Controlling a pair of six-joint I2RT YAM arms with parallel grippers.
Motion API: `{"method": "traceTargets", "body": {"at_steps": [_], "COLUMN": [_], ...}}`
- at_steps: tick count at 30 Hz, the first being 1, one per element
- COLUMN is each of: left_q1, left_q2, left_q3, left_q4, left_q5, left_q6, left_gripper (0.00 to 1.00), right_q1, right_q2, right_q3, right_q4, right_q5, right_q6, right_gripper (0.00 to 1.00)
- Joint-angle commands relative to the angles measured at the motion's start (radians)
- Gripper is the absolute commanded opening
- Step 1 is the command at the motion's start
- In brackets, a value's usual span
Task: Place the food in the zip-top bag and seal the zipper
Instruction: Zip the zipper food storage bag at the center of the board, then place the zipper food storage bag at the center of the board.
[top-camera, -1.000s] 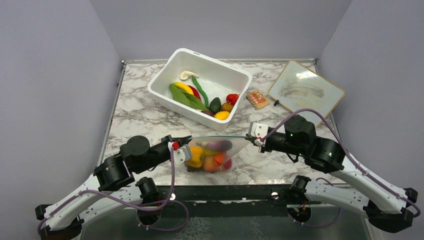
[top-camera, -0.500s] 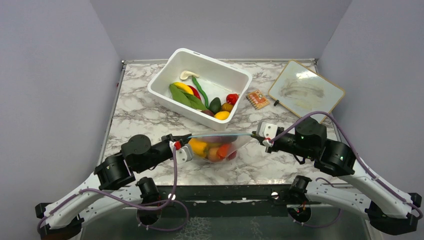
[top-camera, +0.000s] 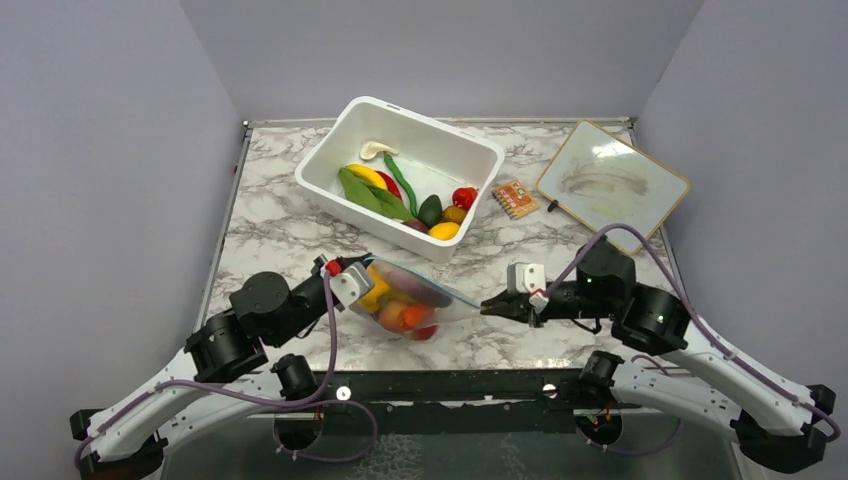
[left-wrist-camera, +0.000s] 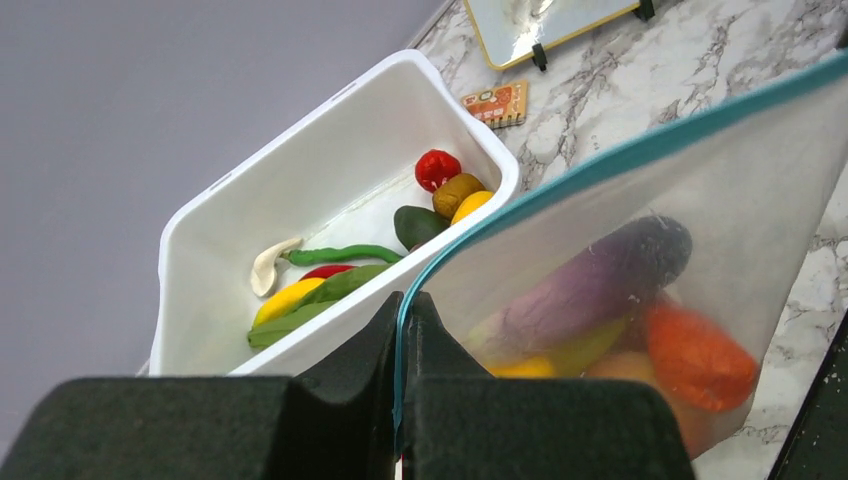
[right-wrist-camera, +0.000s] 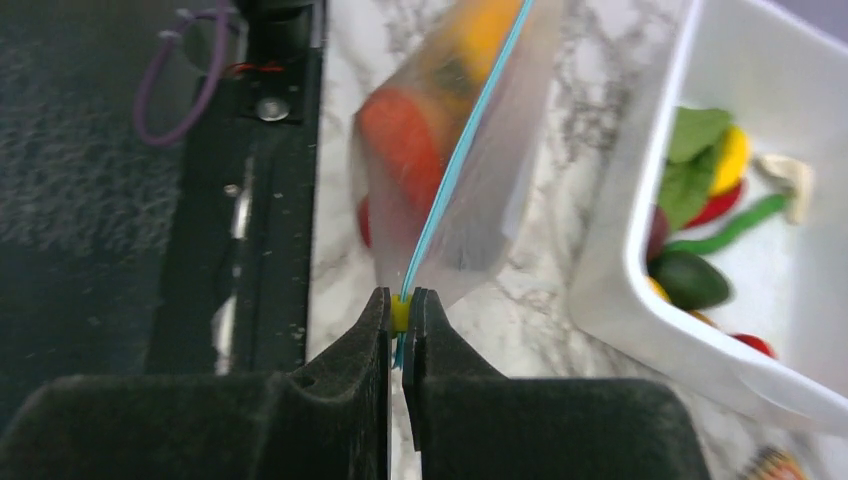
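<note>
Top external view has the bag (top-camera: 410, 300) slung between my two arms over the near middle of the table (top-camera: 270, 230). My left gripper (top-camera: 352, 283) is at its left end and my right gripper (top-camera: 490, 305) at its right end. I cannot tell from here whether its belly rests on the marble or hangs just above it.

On the left wrist camera my fingers (left-wrist-camera: 340, 400) are closed tight on the end of the zipper (left-wrist-camera: 620, 155), which runs away from them as one thin teal line. On the right wrist camera my other fingers (right-wrist-camera: 350, 400) are pinched on a small yellow piece at the far end of the same strip.

I judge this to be the sealing step. Both ends are held, the strip is pulled taut, and it shows as a single line along all I can see of it, so it looks pressed together. I cannot confirm that every part has locked.

The next move calls for my right gripper to swing toward the near edge and my left to let go of the strip. Then one pair of fingers must run or press along it while the other anchors its end.

The bag is clear and a little cloudy, and its wall is stretched smooth. Food (left-wrist-camera: 600, 285) is heaped low inside it: a purple eggplant, an orange piece and something yellow. More toy vegetables (top-camera: 375, 190) lie in the white tub (top-camera: 430, 140) at the far side.
</note>
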Motion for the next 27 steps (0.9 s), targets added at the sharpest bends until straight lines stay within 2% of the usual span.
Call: {"method": "traceTargets", "body": {"at_steps": [1,4,9,17,20,23,27], "left_q1": [0.008,0.008,0.008,0.008,0.009,0.010,0.009], "left_q2": [-0.039,-0.048,-0.063,0.009,0.056,0.107,0.180], "left_q3": [0.002,0.035,0.049,-0.022,-0.049,-0.057,-0.044], "left_q4": [0.058,0.015,-0.027,-0.044,-0.003,0.061,0.165], "left_q5": [-0.109,-0.062,-0.009,0.000,-0.008,-0.019,-0.071], "left_q6": [0.011,0.077,0.125,0.092,0.056,0.003,-0.067], "left_gripper": [0.00,0.00,0.00,0.01,0.13,0.30,0.46], "right_q1": [-0.005,-0.005,-0.005,-0.006,-0.006,-0.005,-0.006], "right_q2": [0.010,0.021,0.004,0.014,0.008,0.014,0.015], "right_q3": [-0.118,-0.181,-0.230,-0.300,-0.314,-0.317,-0.314], "right_q4": [0.160,0.252,0.328,0.369,0.383,0.386,0.384], "right_q5": [-0.317,-0.372,-0.379,-0.307,-0.212,-0.094,-0.053], "right_q6": [0.173,0.252,0.310,0.343,0.379,0.443,0.553], "right_gripper": [0.01,0.01,0.01,0.01,0.01,0.01,0.01]}}
